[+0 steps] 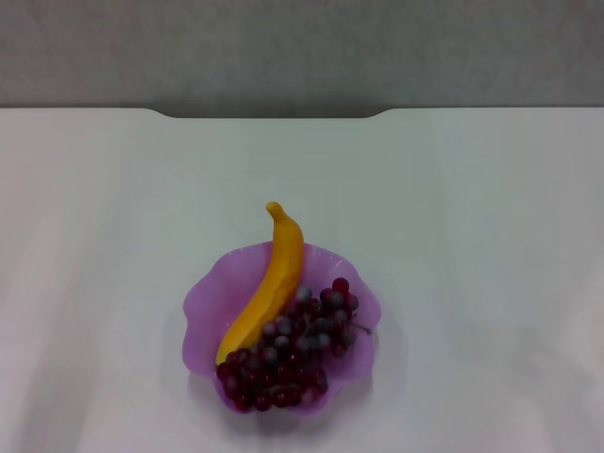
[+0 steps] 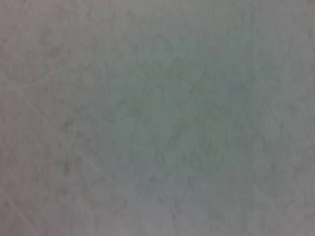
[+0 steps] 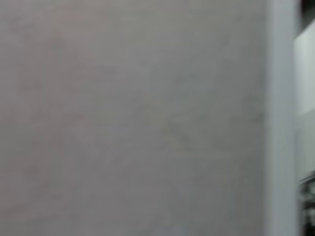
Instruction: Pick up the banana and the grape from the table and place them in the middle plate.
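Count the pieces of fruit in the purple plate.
2. The banana lies diagonally across the middle plate, its tip past the far rim; the grape bunch rests beside it, toward the near-right rim.

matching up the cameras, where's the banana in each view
Head view: the banana lies slanted across the purple middle plate, beside the grape, its tip past the far rim.
Left wrist view: not in it, only bare surface.
Right wrist view: not in it, only bare surface.
Shared landmark: the grey wall.
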Available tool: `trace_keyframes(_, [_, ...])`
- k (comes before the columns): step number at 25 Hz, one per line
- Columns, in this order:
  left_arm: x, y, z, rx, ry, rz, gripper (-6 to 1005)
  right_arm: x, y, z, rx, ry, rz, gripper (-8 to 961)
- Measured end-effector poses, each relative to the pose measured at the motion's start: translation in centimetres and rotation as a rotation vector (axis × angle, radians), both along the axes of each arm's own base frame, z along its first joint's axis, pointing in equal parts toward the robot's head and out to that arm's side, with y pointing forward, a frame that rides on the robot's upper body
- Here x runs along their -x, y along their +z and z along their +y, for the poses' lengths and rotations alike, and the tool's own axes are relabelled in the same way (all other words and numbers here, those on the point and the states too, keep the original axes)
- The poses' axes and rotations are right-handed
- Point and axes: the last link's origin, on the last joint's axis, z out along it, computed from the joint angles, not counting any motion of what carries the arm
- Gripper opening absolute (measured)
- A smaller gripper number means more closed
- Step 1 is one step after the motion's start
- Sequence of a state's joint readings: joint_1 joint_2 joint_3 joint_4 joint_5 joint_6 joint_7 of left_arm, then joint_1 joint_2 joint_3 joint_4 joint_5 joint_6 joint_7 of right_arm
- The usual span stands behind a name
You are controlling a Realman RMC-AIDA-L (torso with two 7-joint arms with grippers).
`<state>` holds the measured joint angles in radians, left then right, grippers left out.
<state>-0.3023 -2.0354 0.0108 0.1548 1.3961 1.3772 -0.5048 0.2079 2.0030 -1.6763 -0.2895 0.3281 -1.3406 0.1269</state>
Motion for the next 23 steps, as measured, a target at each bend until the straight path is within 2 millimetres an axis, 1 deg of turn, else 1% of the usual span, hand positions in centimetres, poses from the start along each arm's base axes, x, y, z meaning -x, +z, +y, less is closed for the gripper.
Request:
trace_keyframes(3, [0.3, -0.1, 0.0, 0.006, 0.019, 0.001, 37, -1.3, 1.7, -0.9, -0.091, -0.052, 0.011, 0])
trace_keyframes(5, [0.3, -0.1, 0.0, 0.007, 0.022, 0.000, 37, -2.3, 2.4, -1.5, -0.134, -0.098, 0.018, 0])
trace_keyframes(8, [0.4, -0.1, 0.0, 0.004, 0.024, -0.003, 37, -3.8, 3.0, -2.6, -0.172, -0.169, 0.033, 0])
trace_keyframes(10, [0.4, 0.0, -0.1, 0.000, 0.026, -0.008, 37, -4.2, 3.2, -2.7, -0.187, -0.188, 0.042, 0])
trace_keyframes(16, [0.4, 0.0, -0.1, -0.018, 0.029, -0.031, 37, -3.8, 3.3, -2.1, -0.194, -0.178, 0.049, 0])
trace_keyframes(23, [-0.2, -0.8, 0.3, 0.042, -0.005, -0.012, 37, -3.5, 2.9, -1.3, -0.170, -0.166, 0.059, 0])
